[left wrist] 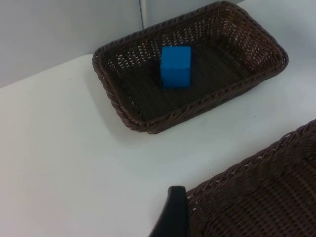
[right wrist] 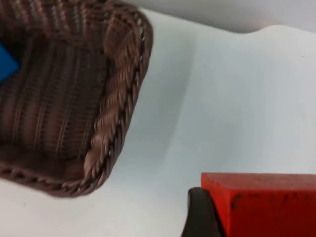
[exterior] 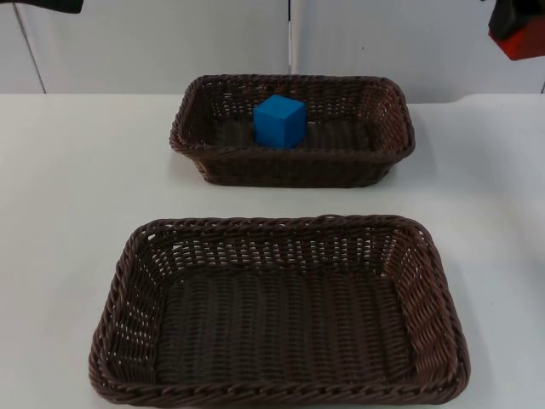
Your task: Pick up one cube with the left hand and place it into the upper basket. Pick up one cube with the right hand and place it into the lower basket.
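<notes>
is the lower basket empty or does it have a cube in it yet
Empty. The lower basket shows only bare weave inside. The blue cube sits in the upper basket, and the red cube is in the right tool.

I see two brown woven baskets on the white table (exterior: 77,187). The upper basket (exterior: 387,128) sits near the grey wall (exterior: 153,43). A blue cube (exterior: 279,121) stands inside it, a bit left of the middle. The lower basket (exterior: 426,281) is closer to me and has nothing in it. The two baskets do not touch. High in the right corner, the right gripper (exterior: 516,32) holds a red cube (exterior: 524,41) up above the table.
</notes>
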Available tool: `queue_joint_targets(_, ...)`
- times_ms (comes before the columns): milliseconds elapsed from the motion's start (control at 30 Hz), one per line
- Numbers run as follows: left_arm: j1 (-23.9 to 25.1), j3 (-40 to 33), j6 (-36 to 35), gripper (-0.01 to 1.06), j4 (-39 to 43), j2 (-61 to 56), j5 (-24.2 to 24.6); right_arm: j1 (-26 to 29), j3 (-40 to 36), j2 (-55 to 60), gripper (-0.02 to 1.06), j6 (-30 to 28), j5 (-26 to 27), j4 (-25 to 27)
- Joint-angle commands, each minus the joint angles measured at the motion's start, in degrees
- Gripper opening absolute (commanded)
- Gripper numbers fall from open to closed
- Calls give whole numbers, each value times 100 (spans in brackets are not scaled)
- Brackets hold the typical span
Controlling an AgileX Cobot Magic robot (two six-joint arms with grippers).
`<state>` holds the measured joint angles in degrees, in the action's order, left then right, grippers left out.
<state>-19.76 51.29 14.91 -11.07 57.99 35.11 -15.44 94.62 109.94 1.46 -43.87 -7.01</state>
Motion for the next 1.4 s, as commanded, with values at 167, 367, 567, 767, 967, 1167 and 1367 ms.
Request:
queue_joint_targets(167, -22, -26, -33, 74, 18, -39, -33, -500, 28, -88, 0, -218, -216, 7)
queue_joint_targets(367, -22, -26, -33, 74, 18, -39, -33, -1011, 28, -88, 0, -218, -440, -1)
queue_joint_targets(567, -22, -26, -33, 74, 18, -39, -21, -1448, -36, -88, 0, -218, -592, -16)
queue_joint_targets(767, -22, -26, -33, 74, 18, -39, -21, -1932, -239, -92, 0, -218, -597, -16)
queue_joint_targets(967, -22, -26, -33, 74, 18, -39, -21, -2364, -510, -157, 0, -218, -554, -16)
queue_joint_targets(1167, -22, -26, -33, 74, 18, -39, -21, -2837, -1056, -413, 0, -110, -201, 28)
queue_joint_targets(1367, -22, -26, -33, 74, 18, -39, -21, -3193, -1483, -482, 0, -82, 81, 121)
